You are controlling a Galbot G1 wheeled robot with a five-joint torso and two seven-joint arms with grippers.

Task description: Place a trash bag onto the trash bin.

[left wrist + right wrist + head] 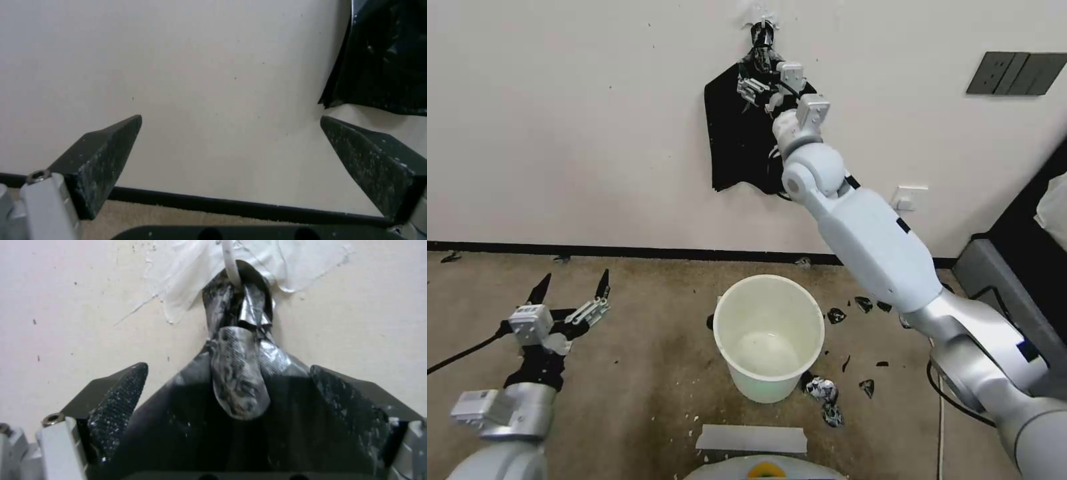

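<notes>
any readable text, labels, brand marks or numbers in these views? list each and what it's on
None can be read.
Trash bin: plain, no print showing.
Trash bag hanging from the wall hook: glossy black, no lettering.
Right gripper, open at the bag, and left gripper, open low over the floor: no markings legible.
Dark wall plate: unmarked.

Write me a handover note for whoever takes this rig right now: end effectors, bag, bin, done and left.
Right end effector: raised to the wall, fingers open on either side of the hanging trash bag, not closed on it.
Left end effector: open, low at the robot's left over the floor, holding nothing.
Trash bin: upright on the floor below the bag, unlined.
Done: right arm has reached the bag on its hook.
Left: grip the bag, take it off the hook, fit it over the bin.
</notes>
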